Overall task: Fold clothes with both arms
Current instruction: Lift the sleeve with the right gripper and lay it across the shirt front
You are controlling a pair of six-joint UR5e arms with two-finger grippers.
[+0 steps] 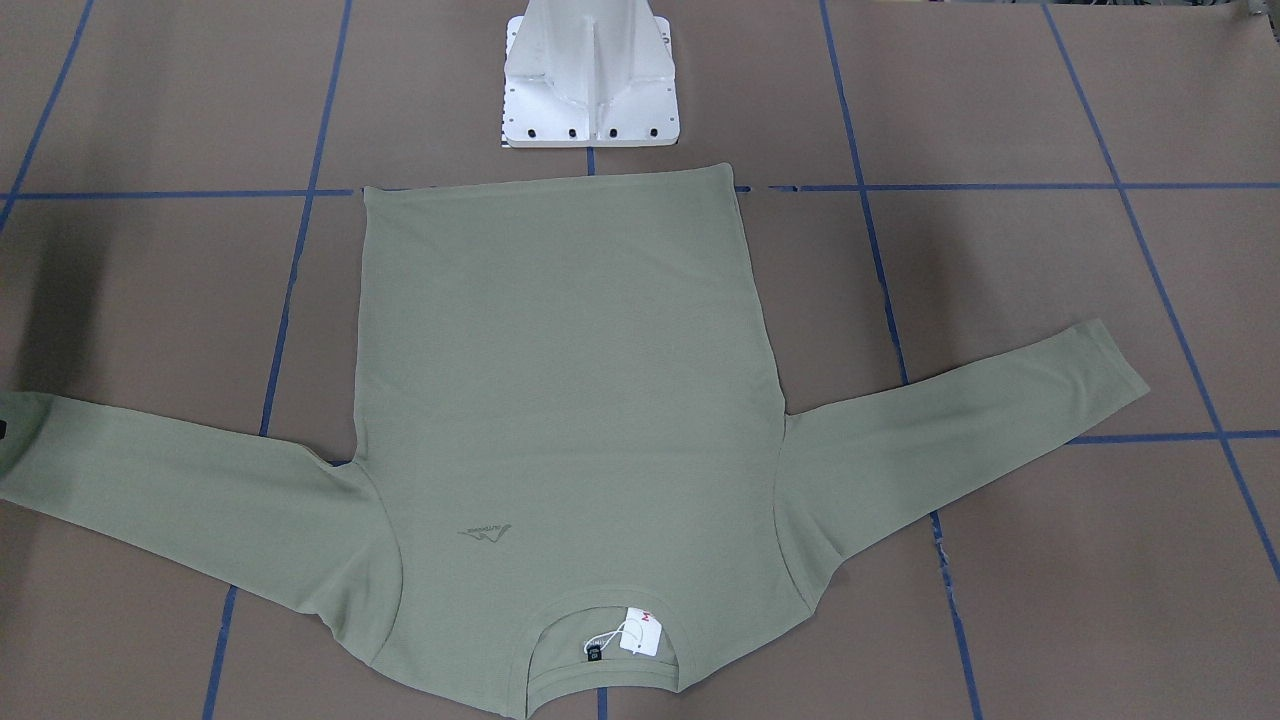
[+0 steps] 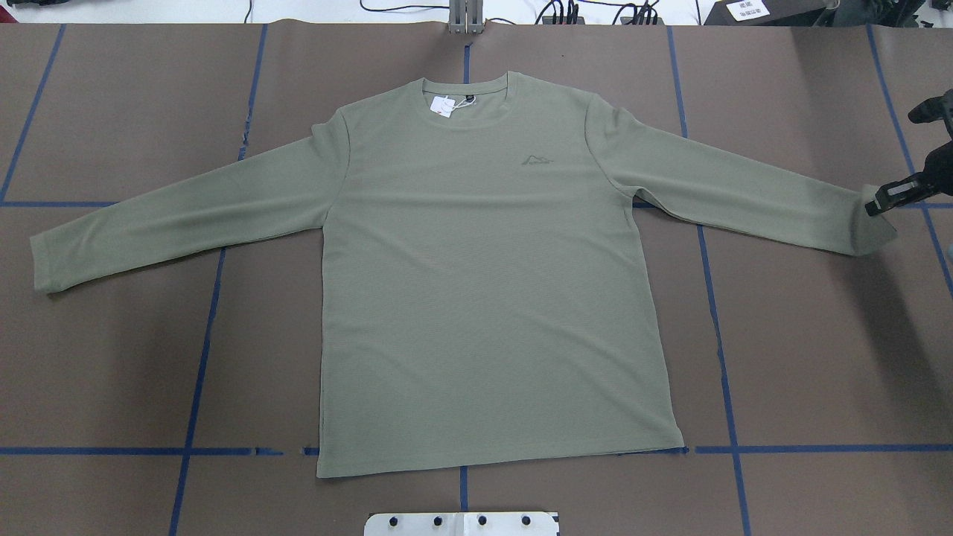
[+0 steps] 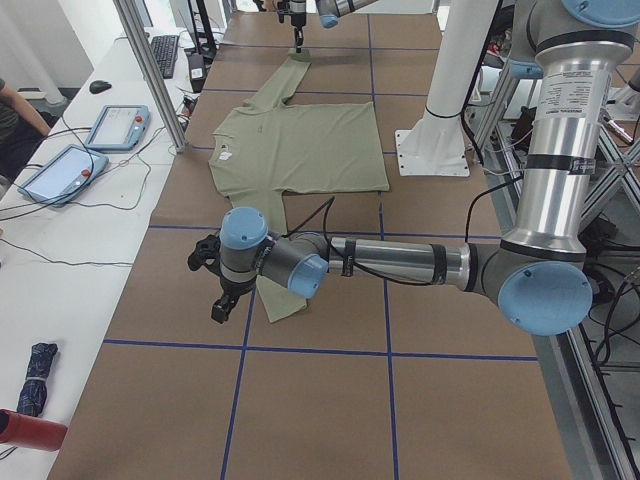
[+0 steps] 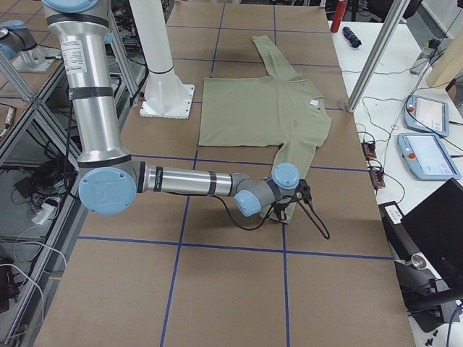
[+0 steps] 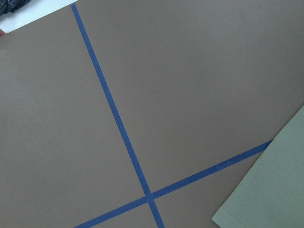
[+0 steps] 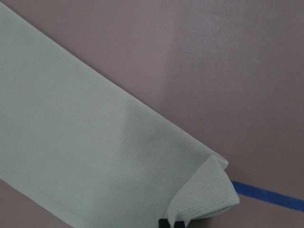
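The olive-green long-sleeved shirt (image 2: pixel 476 283) lies flat and face up on the brown table, both sleeves spread wide and its collar, with a white hang tag (image 2: pixel 443 106), at the far edge. My right gripper (image 2: pixel 882 199) sits at the end of the right-hand sleeve, shut on the cuff (image 6: pixel 209 190), which curls up off the table. My left gripper (image 3: pixel 222 300) shows only in the exterior left view, hovering over bare table just beyond the other cuff (image 5: pixel 270 190). I cannot tell whether it is open or shut.
The white pedestal base (image 1: pixel 592 80) stands just behind the shirt's hem. Blue tape lines (image 2: pixel 197 372) grid the table. A side bench holds tablets (image 3: pixel 115 125), cables and a red bottle (image 3: pixel 30 430), with a person's arm at its edge.
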